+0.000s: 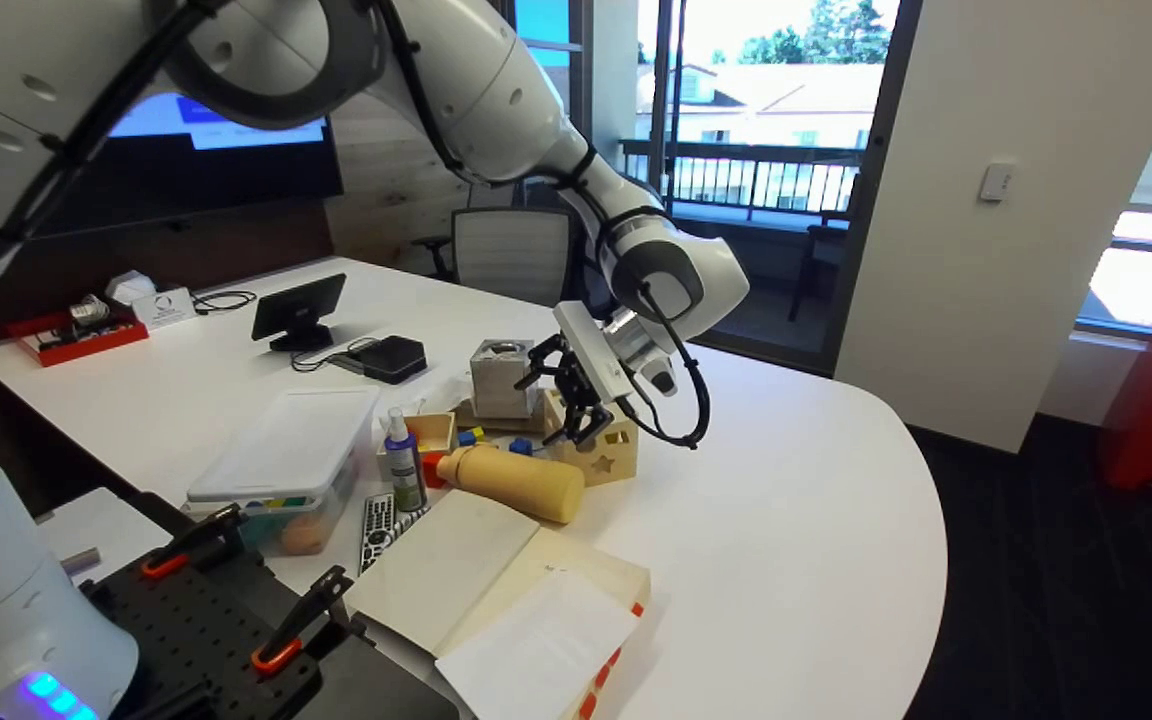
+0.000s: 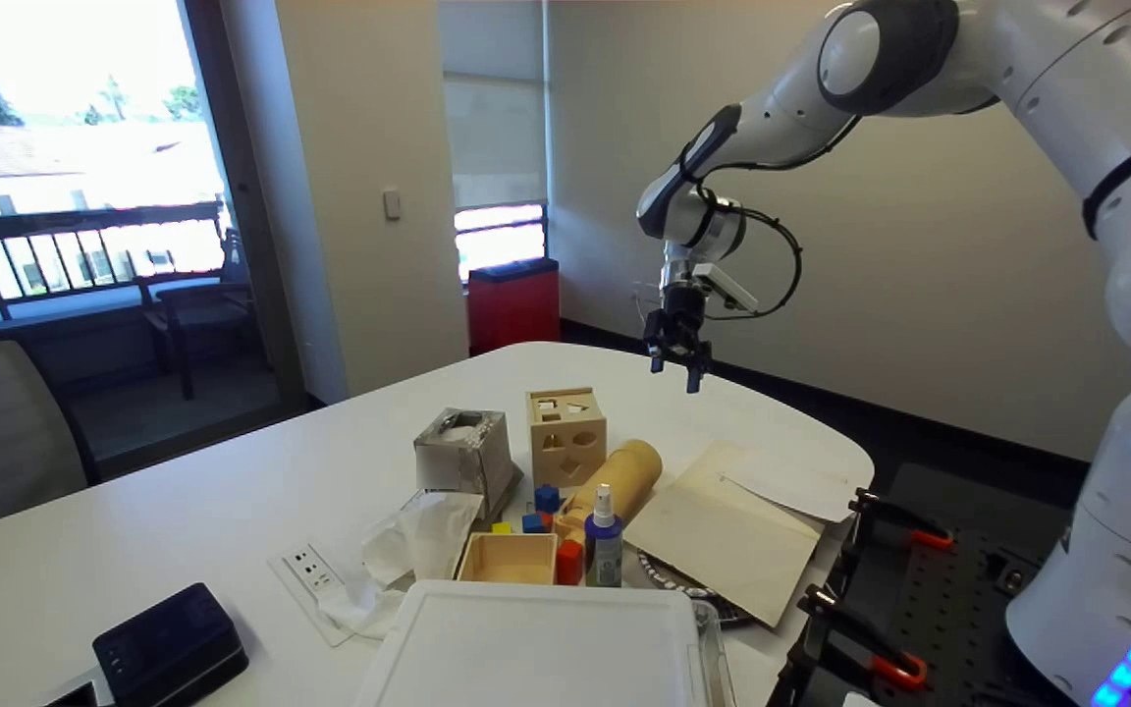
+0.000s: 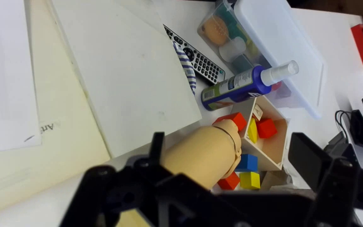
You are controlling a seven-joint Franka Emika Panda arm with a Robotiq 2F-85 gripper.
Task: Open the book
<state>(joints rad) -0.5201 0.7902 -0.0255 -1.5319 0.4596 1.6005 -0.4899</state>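
Note:
The book [image 1: 481, 570] lies open on the table, also seen in an exterior view [image 2: 723, 540] and in the wrist view [image 3: 121, 72]. Its cream-white insides face up. One side is folded out flat over part of a remote. A loose white sheet [image 1: 541, 640] covers part of the other side. Orange-red marks show at the book's edge; the dark blue outside is hidden. My gripper [image 1: 537, 411] is open and empty, also seen in an exterior view [image 2: 675, 379]. In the wrist view its fingers [image 3: 228, 143] are wide apart, above the tan bottle and blocks, clear of the book.
A tan bottle [image 1: 516, 483] lies beside the book. A spray bottle [image 1: 404, 465] stands near it. A wooden shape box [image 2: 566, 442], a tissue box [image 2: 467, 457] and a small wooden tray [image 3: 271, 148] with blocks stand behind. A lidded plastic bin [image 1: 281, 440] and a remote [image 3: 197, 56] lie nearby.

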